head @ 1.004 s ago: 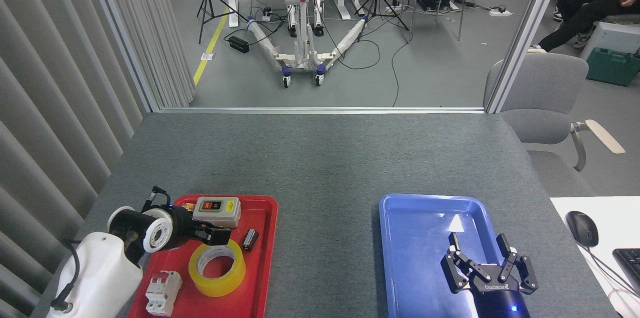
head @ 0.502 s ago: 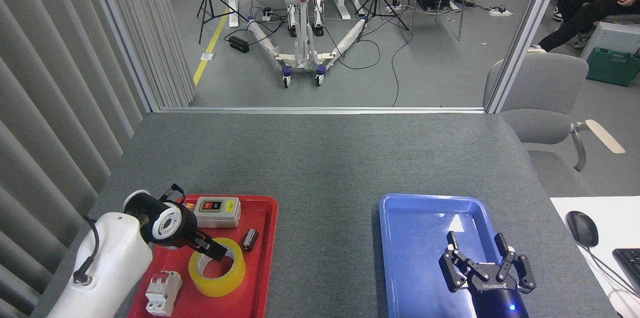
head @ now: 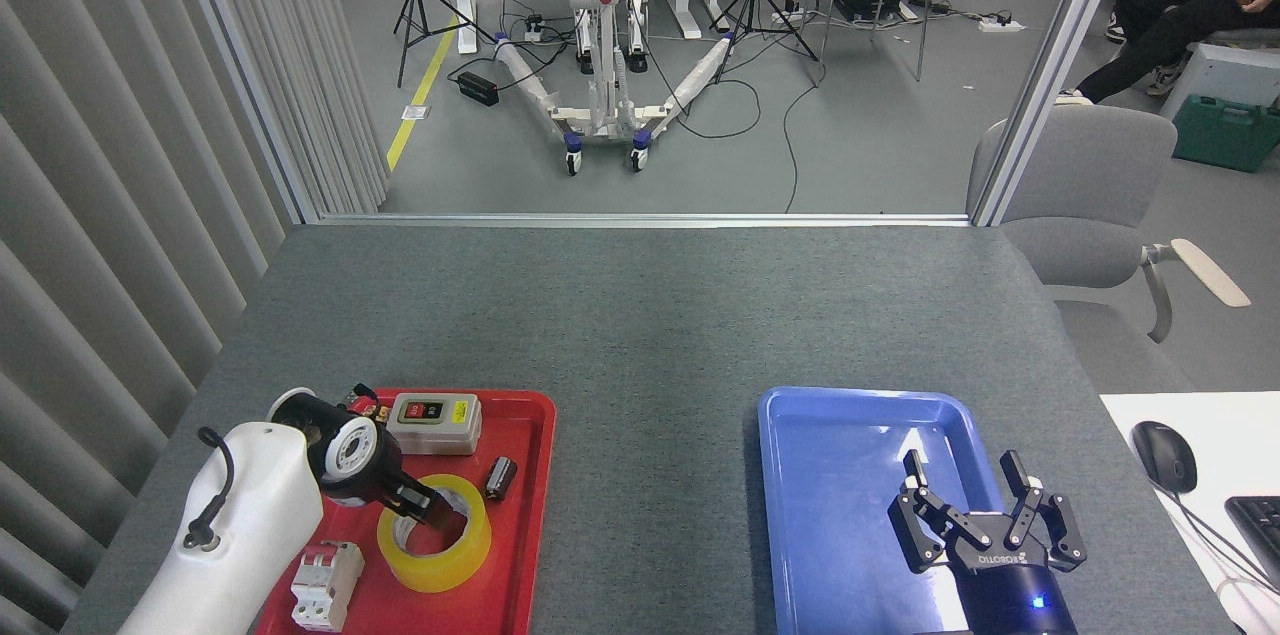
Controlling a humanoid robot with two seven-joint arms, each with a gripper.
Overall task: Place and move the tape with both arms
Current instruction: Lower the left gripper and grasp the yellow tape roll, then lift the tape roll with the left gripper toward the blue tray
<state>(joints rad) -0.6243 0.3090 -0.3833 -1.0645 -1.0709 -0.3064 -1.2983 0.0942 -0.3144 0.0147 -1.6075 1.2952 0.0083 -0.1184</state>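
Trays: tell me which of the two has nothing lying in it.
The blue plastic tray on the right; only the right end effector hovers over it. The red plastic tray holds the yellow tape roll and switchgear.

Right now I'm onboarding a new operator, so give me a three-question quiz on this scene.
1. Which tray holds the tape?
2. True or false: the right tool is open and holds nothing.
3. The left tool is: A) over the blue tray, B) reaching down into the tape's core, C) raised over bare table.

Key: 1. the red tray. 2. true. 3. B.
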